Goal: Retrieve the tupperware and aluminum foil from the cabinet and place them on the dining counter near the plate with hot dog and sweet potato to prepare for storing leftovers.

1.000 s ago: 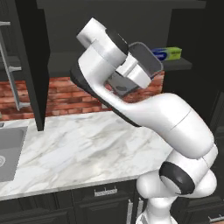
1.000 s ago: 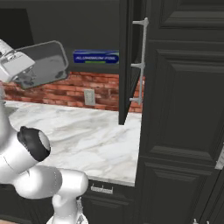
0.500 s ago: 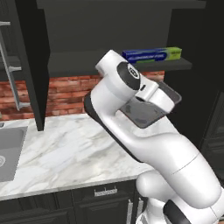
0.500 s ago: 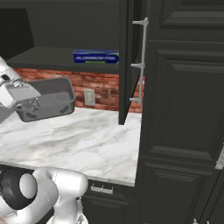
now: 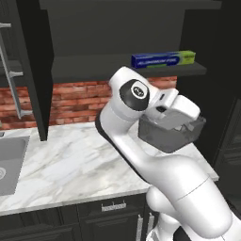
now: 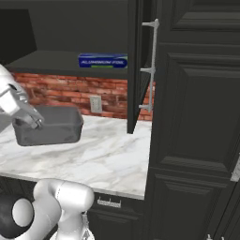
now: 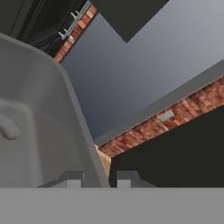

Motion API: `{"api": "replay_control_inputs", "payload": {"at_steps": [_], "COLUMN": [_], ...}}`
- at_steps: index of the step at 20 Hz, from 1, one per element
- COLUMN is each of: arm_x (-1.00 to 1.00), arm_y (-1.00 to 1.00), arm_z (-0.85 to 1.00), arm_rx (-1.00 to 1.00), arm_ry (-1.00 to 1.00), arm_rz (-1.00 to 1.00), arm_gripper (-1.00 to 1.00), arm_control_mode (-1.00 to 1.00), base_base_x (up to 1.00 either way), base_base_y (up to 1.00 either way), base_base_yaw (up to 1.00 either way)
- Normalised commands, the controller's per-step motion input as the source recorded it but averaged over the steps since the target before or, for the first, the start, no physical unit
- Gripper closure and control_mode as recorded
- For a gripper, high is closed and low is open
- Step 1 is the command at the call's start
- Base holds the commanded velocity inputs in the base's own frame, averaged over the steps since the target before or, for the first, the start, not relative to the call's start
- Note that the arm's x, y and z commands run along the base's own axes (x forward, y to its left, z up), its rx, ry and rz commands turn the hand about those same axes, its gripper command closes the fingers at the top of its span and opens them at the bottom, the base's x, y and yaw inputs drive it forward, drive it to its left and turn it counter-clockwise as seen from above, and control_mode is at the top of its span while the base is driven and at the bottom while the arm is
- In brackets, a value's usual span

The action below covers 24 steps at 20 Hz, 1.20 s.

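I am gripping the tupperware [image 5: 170, 135] by its wall, my gripper [image 7: 99, 177] nearly closed with one fingertip [image 7: 72, 179] inside the container and the other [image 7: 124, 178] outside, the thin wall running between them. In the left base view my gripper [image 5: 181, 123] is sitting at the top edge of the container, which is hanging below and in front of it, clear of the marble counter [image 5: 61, 164] underneath. In the right base view my gripper [image 6: 33, 122] is pinching the near rim of the tupperware [image 6: 51, 125], and the grey box is floating above the counter [image 6: 103, 154] with its opening facing roughly upward.

The foil [image 5: 163, 59] is lying on the cabinet [image 5: 127, 70] shelf, above my gripper and further back, lengthways along the front edge of the shelf, well apart from the tupperware. In the right base view the foil [image 6: 102, 61] is sitting up and to the right of my gripper, on the shelf of the cabinet [image 6: 61, 63], just left of the open door [image 6: 136, 65] with its silver handle [image 6: 152, 65].

A brick wall [image 5: 70, 99] is running behind the counter, below the shelf and beyond my gripper. A sink [image 5: 9, 162] is set into the counter far off to my gripper's left. In the hand view the tupperware [image 7: 39, 113] is taking up the left side, and bricks [image 7: 144, 131] are showing past it.
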Motion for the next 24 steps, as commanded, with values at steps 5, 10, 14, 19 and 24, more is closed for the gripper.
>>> {"api": "replay_control_inputs", "payload": {"at_steps": [5, 10, 14, 19, 24], "arm_x": [-0.01, 0.0, 0.0, 0.0, 0.0], "arm_y": [0.0, 0.0, 0.0, 0.0, 0.0], "arm_z": [0.0, 0.0, 0.0, 0.0, 0.0], "arm_rx": [0.0, 0.0, 0.0, 0.0, 0.0], "arm_ry": [0.07, 0.0, 0.0, 0.0, 0.0], "arm_rz": [0.01, 0.0, 0.0, 0.0, 0.0], "arm_gripper": [1.0, 1.0, 1.0, 1.0, 1.0], "arm_control_mode": [1.0, 1.0, 1.0, 1.0, 1.0], "base_base_x": [-0.25, -0.95, -0.86, -0.1, 0.28], "base_base_y": [0.0, 0.0, 0.0, 0.04, -0.01], "base_base_yaw": [0.12, 0.56, 0.79, 0.93, 0.9]}}
